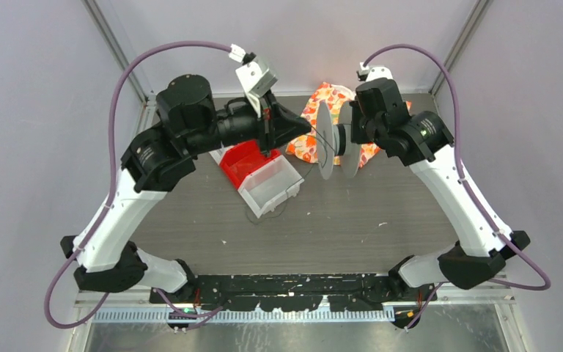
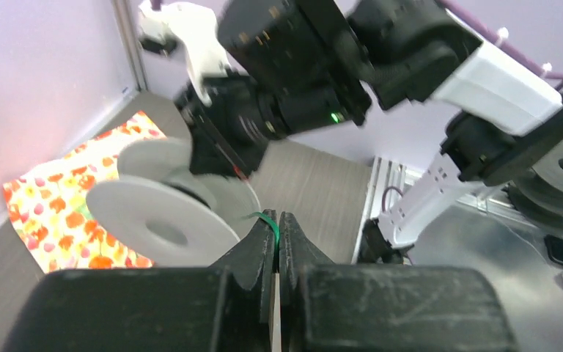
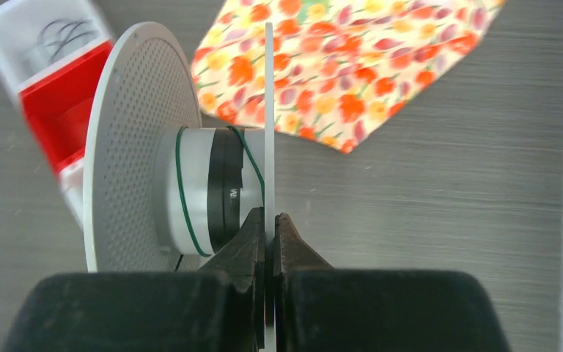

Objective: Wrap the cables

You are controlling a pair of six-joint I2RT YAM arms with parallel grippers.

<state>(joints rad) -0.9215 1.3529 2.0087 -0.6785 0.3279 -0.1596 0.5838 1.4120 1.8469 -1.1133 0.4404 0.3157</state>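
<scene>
Left hand (image 2: pixel 278 217) pinches the cable (image 2: pixel 262 215) — spool (image 2: pixel 163 221) just beyond.

Both arms are bending inward, meeting at upper centre. Left gripper (image 2: pixel 278 220) is pinching a green cable (image 2: pixel 265 215); right gripper (image 3: pixel 269 218) is clamping a spool flange (image 3: pixel 269 110).

Table (image 1: pixel 381 213) was done in dark grey woodgrain, boxed in by plain pale lilac walls (image 1: pixel 29 110), with metal posts (image 1: pixel 113 45) set in the back corners. Everything was lit pretty evenly.
</scene>
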